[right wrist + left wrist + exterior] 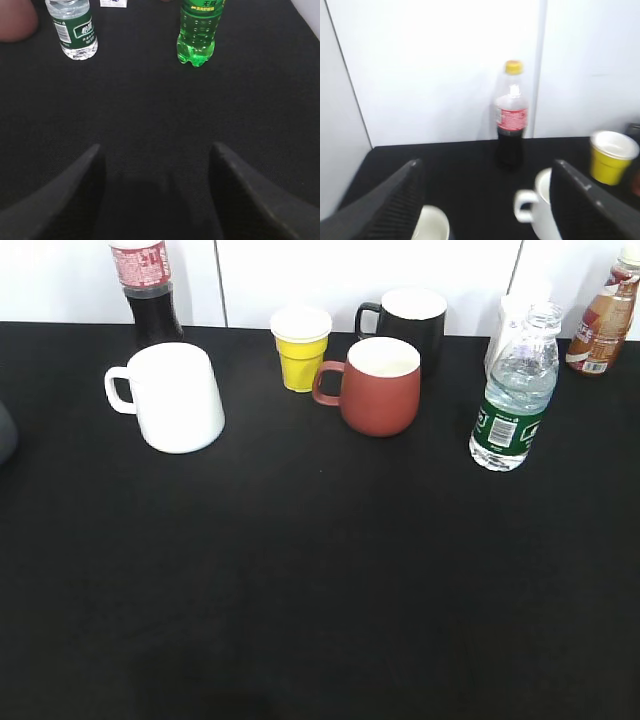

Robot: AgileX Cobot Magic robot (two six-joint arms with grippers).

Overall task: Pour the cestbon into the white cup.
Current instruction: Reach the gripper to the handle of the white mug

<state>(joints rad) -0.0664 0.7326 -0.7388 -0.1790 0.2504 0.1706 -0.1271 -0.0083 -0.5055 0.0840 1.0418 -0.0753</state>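
The cestbon (516,400), a clear ribbed bottle with a dark green label and no cap, stands upright at the right of the black table; it also shows at the top left of the right wrist view (75,30). The white cup (173,396) stands at the left with its handle to the left; in the left wrist view (542,210) it lies partly behind the right finger. My left gripper (485,170) is open and empty above the table's left end. My right gripper (156,150) is open and empty, well short of the bottle. Neither gripper shows in the exterior view.
A red-brown mug (380,385), a yellow cup (301,347) and a black mug (410,320) stand at the back middle. A cola bottle (148,285) stands behind the white cup, a brown-labelled bottle (603,325) at the far right. A green soda bottle (198,32) stands right of the cestbon.
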